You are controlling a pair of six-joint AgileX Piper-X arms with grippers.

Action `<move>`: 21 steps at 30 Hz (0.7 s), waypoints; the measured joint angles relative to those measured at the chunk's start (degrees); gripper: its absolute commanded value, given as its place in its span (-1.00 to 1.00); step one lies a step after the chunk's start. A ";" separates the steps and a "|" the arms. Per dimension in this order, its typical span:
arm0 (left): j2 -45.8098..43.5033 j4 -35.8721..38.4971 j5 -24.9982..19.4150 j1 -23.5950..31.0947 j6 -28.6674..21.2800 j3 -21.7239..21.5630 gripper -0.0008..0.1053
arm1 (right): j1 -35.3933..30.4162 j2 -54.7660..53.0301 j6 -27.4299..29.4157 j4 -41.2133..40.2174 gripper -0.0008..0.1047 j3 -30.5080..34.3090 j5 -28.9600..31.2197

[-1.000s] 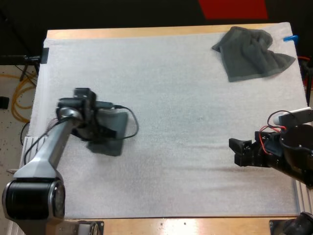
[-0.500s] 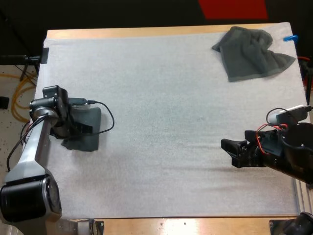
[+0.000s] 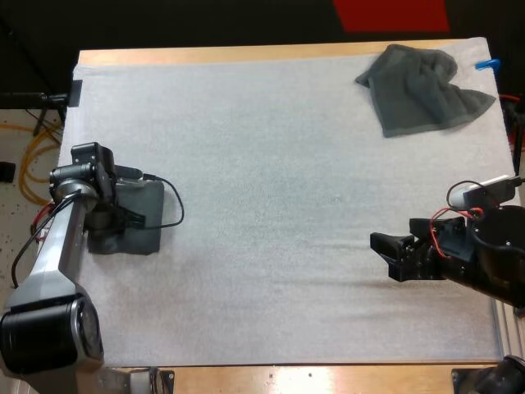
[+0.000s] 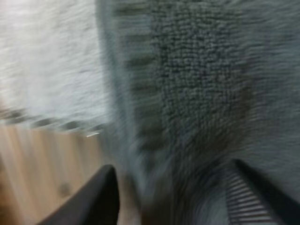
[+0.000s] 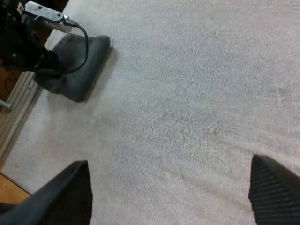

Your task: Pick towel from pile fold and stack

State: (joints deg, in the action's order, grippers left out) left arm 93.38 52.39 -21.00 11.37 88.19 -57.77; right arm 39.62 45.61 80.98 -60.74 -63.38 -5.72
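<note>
Shifted leftward since a second ago: our left pincer (image 4: 172,166) and the folded towel (image 3: 141,203) just released from it, now at the left edge of the mat (image 3: 271,164), where the towel lies flat. Our right pincer (image 3: 387,257): fingers wide apart, holding nothing, above bare mat near the right side. Crumpled towel (image 3: 418,90): far right corner of the mat on our desk (image 3: 246,54).

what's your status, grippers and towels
Left gripper open above folded towel at left edge of mat. Right gripper open over bare mat. Crumpled towel at far right corner, untouched. Nothing in the way.
</note>
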 measured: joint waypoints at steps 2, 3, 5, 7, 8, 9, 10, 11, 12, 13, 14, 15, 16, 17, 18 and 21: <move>-1.25 0.00 -2.35 0.00 -0.09 0.00 0.05 | 0.00 0.00 0.00 0.13 0.29 0.00 0.00; -2.02 0.00 -2.80 0.00 -0.13 -0.15 0.05 | 0.00 0.00 0.00 0.14 0.29 0.00 0.00; -4.13 -0.19 -2.60 0.00 -0.13 -0.52 0.05 | 0.00 0.00 0.00 0.14 0.29 0.00 0.00; -6.81 -0.08 -0.04 0.00 -0.13 -0.55 0.05 | 0.00 0.00 0.00 0.14 0.29 0.00 0.00; -8.01 0.20 2.42 0.09 -0.13 -0.55 0.05 | 0.00 0.00 0.00 0.14 0.29 0.00 0.00; -9.10 0.36 4.94 0.30 -0.13 -0.57 0.05 | 0.00 0.00 0.00 0.14 0.29 0.00 0.00; -9.94 0.39 7.67 0.60 -0.13 -0.60 0.05 | 0.00 0.00 0.00 0.14 0.29 0.00 0.00; -10.34 0.38 10.40 0.92 -0.13 -0.60 0.05 | 0.00 0.00 0.00 0.14 0.29 0.00 0.00; -10.48 0.38 12.71 1.31 -0.13 -0.53 0.05 | 0.00 0.00 0.00 0.14 0.29 0.00 0.00; -10.50 0.38 14.53 1.76 -0.05 -0.36 0.05 | 0.00 0.00 0.00 0.14 0.29 0.00 0.00; -10.41 0.38 16.41 2.31 0.03 -0.04 0.05 | 0.00 0.00 0.00 0.14 0.29 0.00 0.00; -10.32 0.30 18.29 2.88 0.04 0.49 0.05 | 0.00 0.00 0.00 0.14 0.29 0.00 0.00; -10.21 0.11 19.96 3.34 0.03 1.16 0.05 | 0.00 0.00 0.00 0.14 0.29 0.00 0.00; -9.95 0.00 20.75 3.69 0.03 1.86 0.05 | 0.00 0.00 0.00 0.14 0.29 0.00 0.00; -9.57 -0.03 21.35 3.93 0.03 2.44 0.05 | 0.00 0.00 0.00 0.14 0.29 0.00 0.00; -8.00 0.16 22.25 4.01 0.03 3.58 0.05 | 0.00 0.00 0.00 0.14 0.29 0.00 0.00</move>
State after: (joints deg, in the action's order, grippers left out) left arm 85.38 52.55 1.25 15.38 88.23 -54.19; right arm 39.62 45.61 80.98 -60.60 -63.38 -5.72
